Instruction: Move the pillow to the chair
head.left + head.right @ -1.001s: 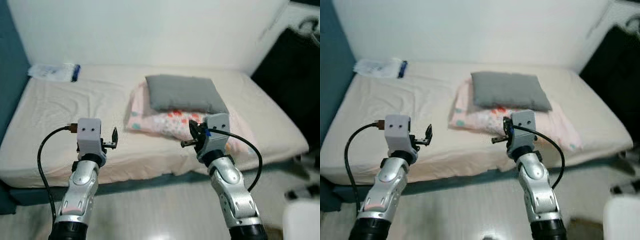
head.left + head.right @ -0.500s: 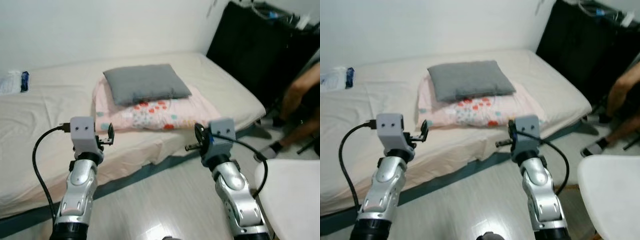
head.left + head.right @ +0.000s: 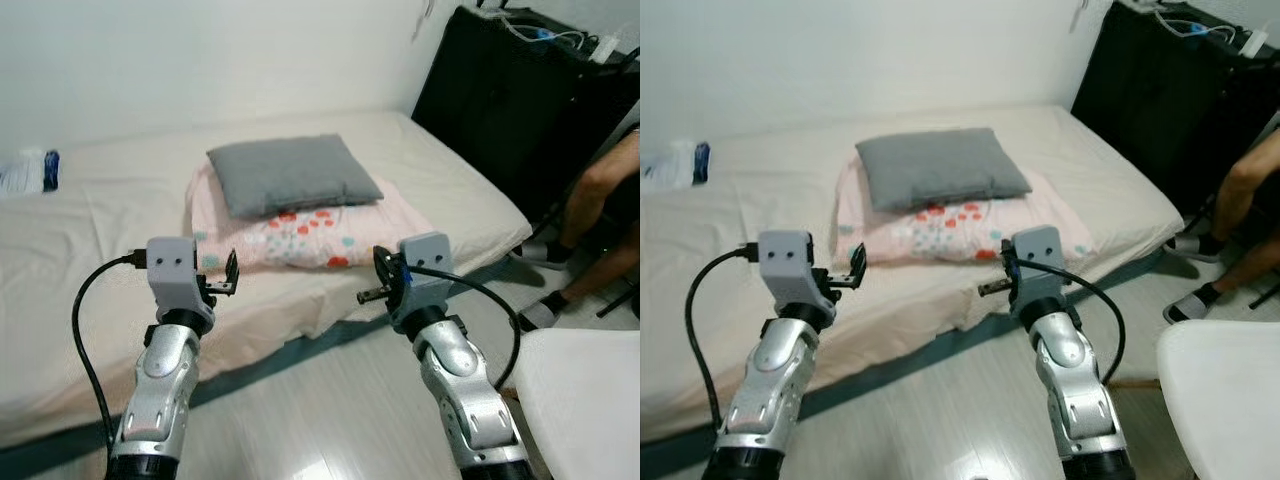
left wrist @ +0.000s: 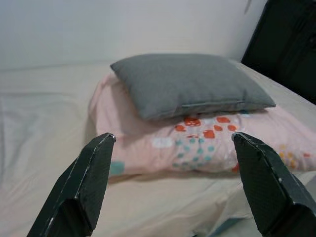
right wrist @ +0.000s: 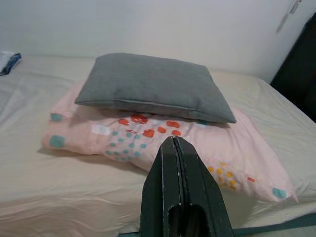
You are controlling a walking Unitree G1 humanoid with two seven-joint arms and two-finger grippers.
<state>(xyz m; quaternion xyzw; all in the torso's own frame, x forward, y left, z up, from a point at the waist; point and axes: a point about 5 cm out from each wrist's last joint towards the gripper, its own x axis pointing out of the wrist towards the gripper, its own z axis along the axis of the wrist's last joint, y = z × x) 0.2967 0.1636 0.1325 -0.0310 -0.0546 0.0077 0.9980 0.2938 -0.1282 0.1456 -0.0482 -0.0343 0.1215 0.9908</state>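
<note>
Cream sheeting covers the bed (image 3: 90, 250), which runs along a white wall (image 3: 200, 50) in the left eye view. On it lies a pink patterned pillow (image 3: 310, 225), and flat on top of that rests the grey pillow (image 3: 292, 172). A small white and blue packet (image 3: 28, 170) sits at the bed's far left edge. Pale wood-look floor (image 3: 300, 410) lies in front of the bed. Both silver arms are raised over this floor, short of the mattress edge: the left gripper (image 3: 231, 273) and the right gripper (image 3: 372, 295). Neither touches either pillow.

From the right eye view, a black cabinet (image 3: 1170, 90) stands beyond the bed's right end, with cables on top. A person's bare legs (image 3: 1240, 200) show at the right edge, feet in socks on the floor. The white chair seat (image 3: 1225, 390) fills the lower right corner, well apart from the grey pillow.

Looking along the left wrist view, the two black fingers (image 4: 79, 192) stand wide apart, with nothing between them; the grey pillow lies ahead, stacked on the pink one.

Through the right wrist view, the black fingers (image 5: 182, 197) are pressed together, holding nothing, and point toward the front edge of the pink pillow.
</note>
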